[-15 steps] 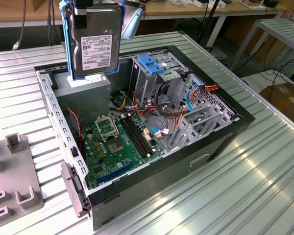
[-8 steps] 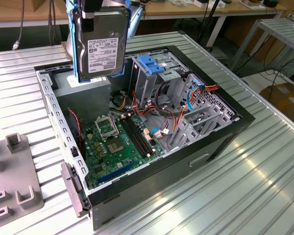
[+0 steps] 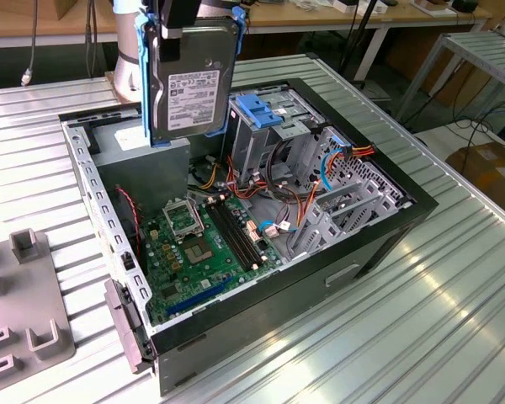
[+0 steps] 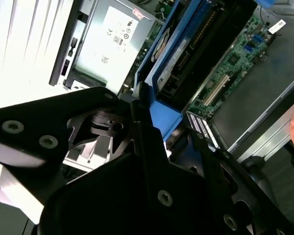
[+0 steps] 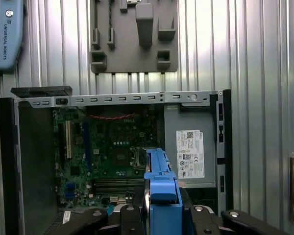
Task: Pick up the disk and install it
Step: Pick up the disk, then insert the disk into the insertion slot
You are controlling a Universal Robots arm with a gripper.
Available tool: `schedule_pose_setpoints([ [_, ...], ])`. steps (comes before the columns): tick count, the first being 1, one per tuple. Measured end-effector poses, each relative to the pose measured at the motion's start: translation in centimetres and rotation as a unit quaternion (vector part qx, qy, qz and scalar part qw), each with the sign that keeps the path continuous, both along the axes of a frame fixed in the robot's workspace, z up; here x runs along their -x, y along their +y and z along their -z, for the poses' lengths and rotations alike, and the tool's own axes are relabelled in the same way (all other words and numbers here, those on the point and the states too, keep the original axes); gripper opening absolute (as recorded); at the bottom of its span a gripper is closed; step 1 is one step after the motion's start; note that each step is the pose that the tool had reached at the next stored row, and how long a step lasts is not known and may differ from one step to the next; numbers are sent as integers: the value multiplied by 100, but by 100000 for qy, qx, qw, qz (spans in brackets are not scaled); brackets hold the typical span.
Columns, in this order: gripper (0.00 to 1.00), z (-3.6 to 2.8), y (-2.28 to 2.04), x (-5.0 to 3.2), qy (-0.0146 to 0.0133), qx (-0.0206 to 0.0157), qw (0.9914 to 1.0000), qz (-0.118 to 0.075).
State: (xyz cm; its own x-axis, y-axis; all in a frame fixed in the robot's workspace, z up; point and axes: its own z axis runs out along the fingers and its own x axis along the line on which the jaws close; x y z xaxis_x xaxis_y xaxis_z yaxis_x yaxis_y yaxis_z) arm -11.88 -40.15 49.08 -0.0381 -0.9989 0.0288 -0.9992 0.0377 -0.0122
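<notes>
The disk (image 3: 189, 84) hangs upright above the open computer case (image 3: 379, 244), with its black face and white label turned to the exterior view and blue rails down both sides. My gripper (image 3: 185, 15) is shut on its top edge. It hovers over the grey power-supply box (image 3: 139, 143), just to the exterior view's left of the metal drive cage (image 3: 265, 135) with its blue latch (image 3: 263, 109). In the first wrist view the disk's blue rail (image 5: 161, 196) points down over the motherboard (image 5: 112, 152). In the second wrist view the disk (image 4: 186, 49) runs out from between the black fingers (image 4: 147, 142).
Cables in red, orange and blue (image 3: 303, 194) cross the case beside the cage. The motherboard (image 3: 202, 244) lies on the case floor. A grey fixture plate with slots (image 3: 25, 320) sits on the ribbed metal table (image 3: 404, 337) at the exterior view's left.
</notes>
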Motion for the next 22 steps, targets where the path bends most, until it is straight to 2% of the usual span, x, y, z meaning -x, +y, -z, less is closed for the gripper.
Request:
schedule_pose_setpoints([
  [7, 37, 15, -104, -171, -4, -7, 100000, 6],
  [9, 37, 19, -138, -263, -1, 14, 100000, -1],
  [16, 37, 20, -140, -305, 1, 12, 100000, 1],
  [22, 37, 20, -141, -306, 0, 13, 100000, -1],
])
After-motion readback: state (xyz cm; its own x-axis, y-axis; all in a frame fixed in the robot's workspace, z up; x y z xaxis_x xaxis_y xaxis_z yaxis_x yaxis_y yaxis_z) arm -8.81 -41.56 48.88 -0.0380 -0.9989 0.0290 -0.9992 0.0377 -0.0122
